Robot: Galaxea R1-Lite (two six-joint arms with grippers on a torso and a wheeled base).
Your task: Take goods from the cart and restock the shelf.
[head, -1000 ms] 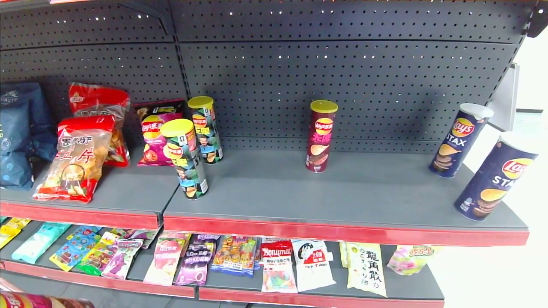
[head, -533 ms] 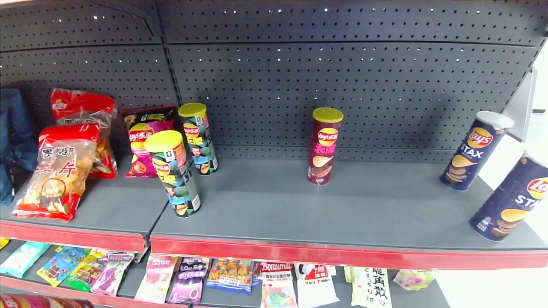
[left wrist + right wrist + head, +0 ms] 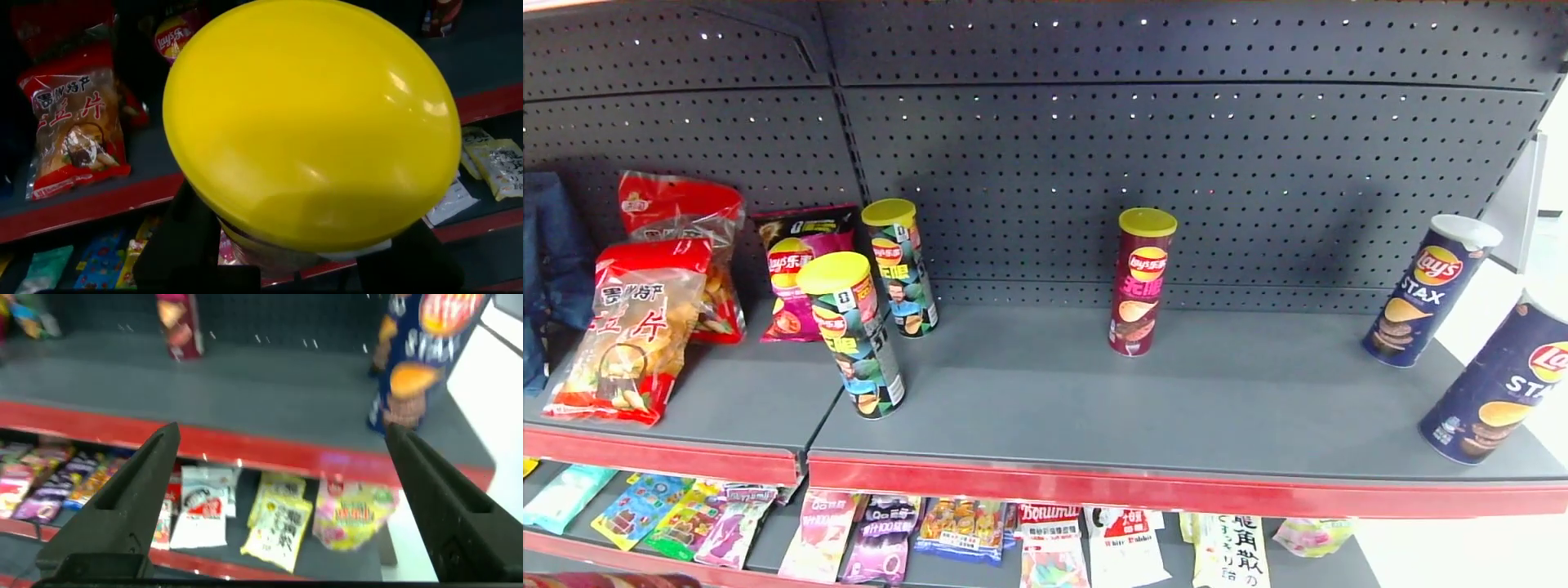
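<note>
Left gripper is clenching a yellow-lidded can low on its body, with dark fingers pressing in from either side. The can is hanging in the air in front of the shelf, lid toward the wrist camera, with a red snack bag lying on the deck beyond it. Right gripper is hanging released and grasping nothing — its fingers are spread wide before the shelf's red front edge, above the packets on the lower shelf. In the head view, the grey deck is carrying a maroon can standing alone near the middle, toward the back. Two patterned cans with yellow lids are standing left of it, one nearer the front and one behind it. Two dark blue cans are standing at the right end — one at the back, one close to the front edge. A purple chip bag is leaning against the pegboard behind the patterned cans.
</note>
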